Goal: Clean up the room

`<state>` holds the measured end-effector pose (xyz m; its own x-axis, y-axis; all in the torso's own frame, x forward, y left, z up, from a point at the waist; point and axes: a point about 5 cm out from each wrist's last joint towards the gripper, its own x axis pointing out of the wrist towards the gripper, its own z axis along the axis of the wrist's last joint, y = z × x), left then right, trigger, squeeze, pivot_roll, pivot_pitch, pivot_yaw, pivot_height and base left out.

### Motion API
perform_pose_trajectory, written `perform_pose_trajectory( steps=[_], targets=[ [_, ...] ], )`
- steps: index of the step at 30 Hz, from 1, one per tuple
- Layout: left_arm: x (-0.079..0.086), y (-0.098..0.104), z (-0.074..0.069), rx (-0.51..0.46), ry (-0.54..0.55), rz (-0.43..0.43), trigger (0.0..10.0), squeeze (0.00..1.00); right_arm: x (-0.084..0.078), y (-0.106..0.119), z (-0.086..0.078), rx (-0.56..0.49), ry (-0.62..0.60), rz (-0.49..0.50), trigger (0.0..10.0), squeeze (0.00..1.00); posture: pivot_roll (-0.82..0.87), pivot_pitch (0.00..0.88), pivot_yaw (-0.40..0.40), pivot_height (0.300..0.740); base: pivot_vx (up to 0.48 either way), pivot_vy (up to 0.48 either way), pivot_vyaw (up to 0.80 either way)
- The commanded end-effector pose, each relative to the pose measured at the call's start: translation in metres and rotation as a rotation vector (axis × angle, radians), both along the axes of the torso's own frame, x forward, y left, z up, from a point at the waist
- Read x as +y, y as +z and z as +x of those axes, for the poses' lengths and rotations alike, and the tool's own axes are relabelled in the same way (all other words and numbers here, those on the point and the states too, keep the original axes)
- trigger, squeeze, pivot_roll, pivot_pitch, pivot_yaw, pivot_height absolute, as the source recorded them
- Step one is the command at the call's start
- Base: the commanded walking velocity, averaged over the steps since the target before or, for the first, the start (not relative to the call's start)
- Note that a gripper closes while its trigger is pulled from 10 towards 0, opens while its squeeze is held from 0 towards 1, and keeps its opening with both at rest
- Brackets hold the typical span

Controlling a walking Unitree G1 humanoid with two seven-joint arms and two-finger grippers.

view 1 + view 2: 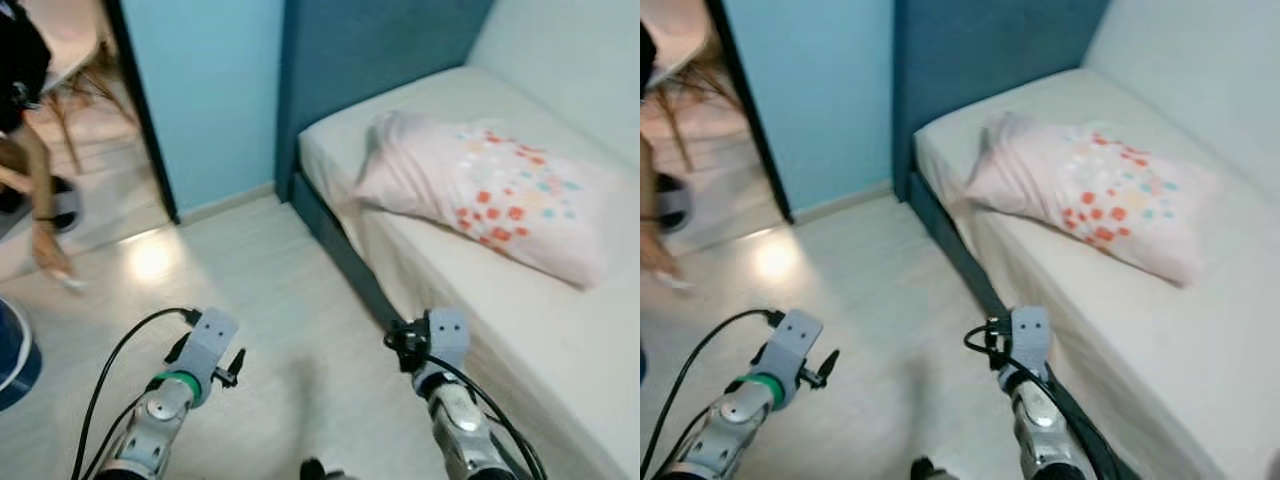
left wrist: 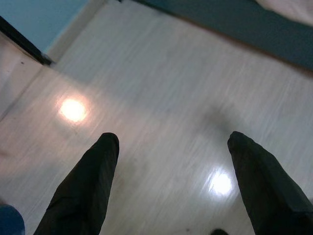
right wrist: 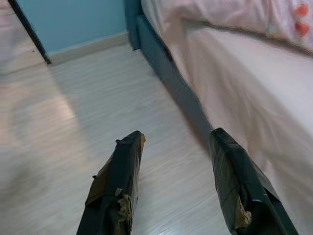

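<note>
A pale pink pillow [image 1: 490, 190] with coloured dots lies on the white bed [image 1: 520, 320] to my right. Both my arms are held out low over the pale wooden floor [image 1: 280, 300]: the left arm [image 1: 190, 370] over open floor, the right arm [image 1: 440, 360] close beside the bed's dark blue base [image 1: 345, 250]. In the left wrist view my left gripper [image 2: 173, 139] is open above bare floor with nothing between its fingers. In the right wrist view my right gripper [image 3: 178, 134] is also open and empty, pointing along the bed's side.
A person [image 1: 30, 150] bends down in the doorway at the far left, one hand [image 1: 50, 255] near the floor. A dark blue round object [image 1: 15, 355] sits at the left edge. A light blue wall [image 1: 210, 90] and a dark blue headboard [image 1: 370, 50] stand ahead.
</note>
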<state>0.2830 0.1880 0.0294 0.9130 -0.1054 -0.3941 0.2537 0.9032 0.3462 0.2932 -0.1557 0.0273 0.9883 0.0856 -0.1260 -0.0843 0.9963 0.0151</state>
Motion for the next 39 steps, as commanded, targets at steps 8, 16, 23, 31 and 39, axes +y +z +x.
perform_pose_trajectory(
  steps=[8, 16, 23, 31, 39],
  targets=[
    [-0.0055, -0.0037, -0.0017, -0.010, -0.020, -0.010, 10.0, 0.00, -0.0093, -0.0090, -0.0093, 0.027, -0.050, 0.011, 10.0, 0.00, 0.10, 0.131, -0.009, 0.735, 0.372, 0.000, -0.50],
    [-0.0068, -0.0025, 0.0002, -0.018, -0.023, -0.015, 10.0, 0.00, -0.0088, -0.0076, -0.0086, 0.020, -0.046, 0.013, 10.0, 0.00, 0.09, 0.133, -0.006, 0.735, 0.427, 0.000, 0.00],
    [-0.0069, -0.0030, 0.0003, -0.020, -0.025, -0.016, 10.0, 0.00, -0.0083, -0.0077, -0.0085, 0.021, -0.043, 0.011, 10.0, 0.00, 0.09, 0.133, -0.006, 0.735, 0.425, 0.000, 0.00],
    [-0.0072, -0.0037, -0.0004, -0.018, -0.024, -0.020, 10.0, 0.00, -0.0085, -0.0083, -0.0088, 0.026, -0.046, 0.023, 10.0, 0.00, 0.09, 0.137, -0.006, 0.735, 0.426, 0.000, -0.58],
    [-0.0077, -0.0037, -0.0005, -0.021, -0.025, -0.024, 10.0, 0.00, -0.0072, -0.0064, -0.0072, 0.019, -0.037, 0.018, 10.0, 0.00, 0.09, 0.137, -0.006, 0.735, 0.425, 0.000, -0.77]
  ],
)
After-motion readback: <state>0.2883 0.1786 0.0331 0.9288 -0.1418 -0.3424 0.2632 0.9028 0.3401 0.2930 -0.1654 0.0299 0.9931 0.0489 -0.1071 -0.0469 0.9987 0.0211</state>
